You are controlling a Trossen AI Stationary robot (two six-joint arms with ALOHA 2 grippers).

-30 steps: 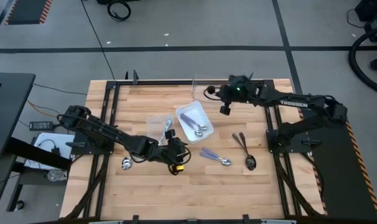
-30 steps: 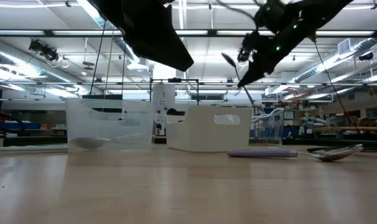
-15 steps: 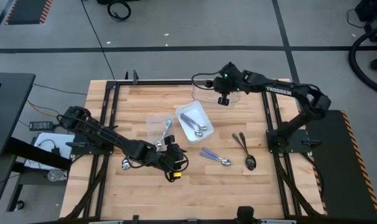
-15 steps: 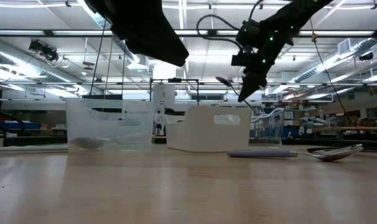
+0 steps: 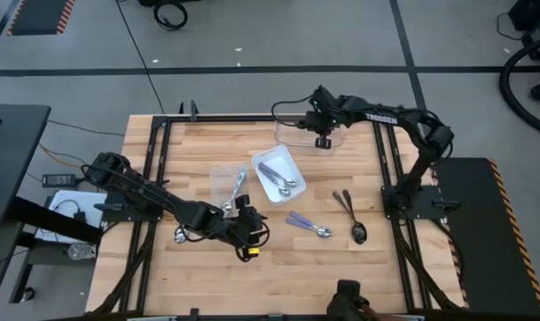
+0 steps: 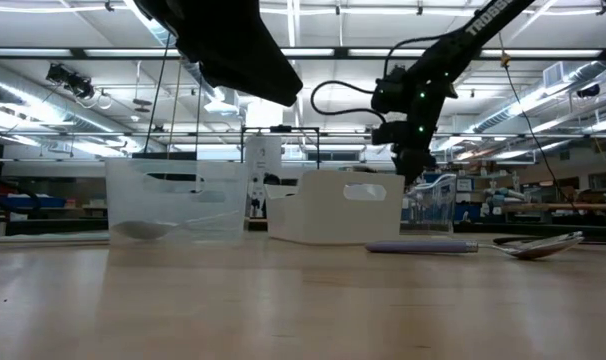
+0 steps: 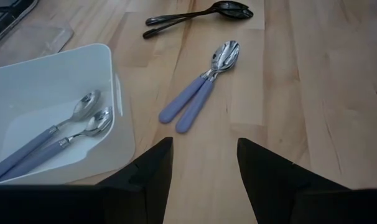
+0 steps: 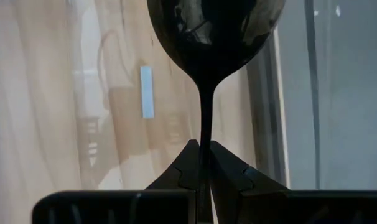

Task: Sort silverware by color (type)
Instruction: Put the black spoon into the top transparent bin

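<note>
My right gripper (image 5: 322,136) is over the clear container (image 5: 307,131) at the table's far edge, shut on a black spoon (image 8: 213,25). My left gripper (image 7: 201,180) hovers open near the table's middle (image 5: 243,227), touching nothing. Ahead of it, two purple-handled spoons (image 7: 51,140) lie in the white bin (image 7: 123,124). Two more purple spoons (image 7: 198,99) and two black spoons (image 7: 198,14) lie flat on the wood. A light-blue spoon (image 5: 237,189) lies in another clear container (image 5: 224,178). One shiny spoon head (image 5: 181,234) shows beside the left arm. My right gripper pinches the black spoon's thin handle (image 8: 204,134) between its two fingers (image 8: 179,171). The fingers come from above, pointing down, and the spoon runs on along them. Its bowl points down into the clear container; whether it touches the floor there, I cannot tell.
The white bin (image 5: 279,174) stands in the table's middle, between both clear containers. In the low view the right gripper (image 6: 413,150) hangs behind the white bin (image 6: 333,205). Free wood lies along the near edge (image 5: 323,276). Dark arm bases stand at both table sides.
My right gripper has carried the black spoon toward the far edge and slightly left, to over the clear container. It has also come down and tipped the spoon from slanting to pointing down. My left gripper has drawn back a little toward the near edge.
</note>
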